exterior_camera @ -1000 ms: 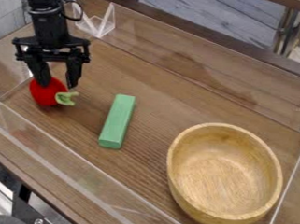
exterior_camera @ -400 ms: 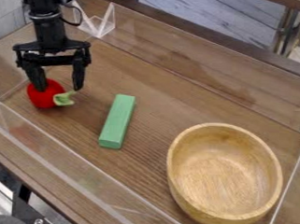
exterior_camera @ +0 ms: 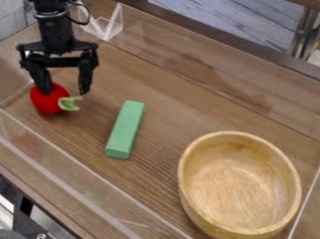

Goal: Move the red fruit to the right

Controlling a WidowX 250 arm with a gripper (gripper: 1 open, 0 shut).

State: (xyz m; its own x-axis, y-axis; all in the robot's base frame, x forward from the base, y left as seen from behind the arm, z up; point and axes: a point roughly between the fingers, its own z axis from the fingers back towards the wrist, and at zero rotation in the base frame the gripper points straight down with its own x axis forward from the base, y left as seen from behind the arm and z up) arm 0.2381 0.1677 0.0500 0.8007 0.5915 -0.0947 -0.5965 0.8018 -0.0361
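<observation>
The red fruit (exterior_camera: 48, 101) lies on the wooden table near the left edge, its light green stem (exterior_camera: 70, 106) pointing right. My gripper (exterior_camera: 61, 84) hangs just above it, black fingers spread wide on either side, open and holding nothing. One fingertip (exterior_camera: 86, 85) stands right of the fruit, the other over its left side. The arm rises straight up to the top left corner.
A flat green rectangular block (exterior_camera: 125, 128) lies in the middle of the table. A large wooden bowl (exterior_camera: 239, 185) sits at the front right. Clear plastic walls (exterior_camera: 16, 125) border the table on the left and front.
The gripper's fingers have spread wider and it has risen slightly above the red fruit. The fruit has shifted slightly.
</observation>
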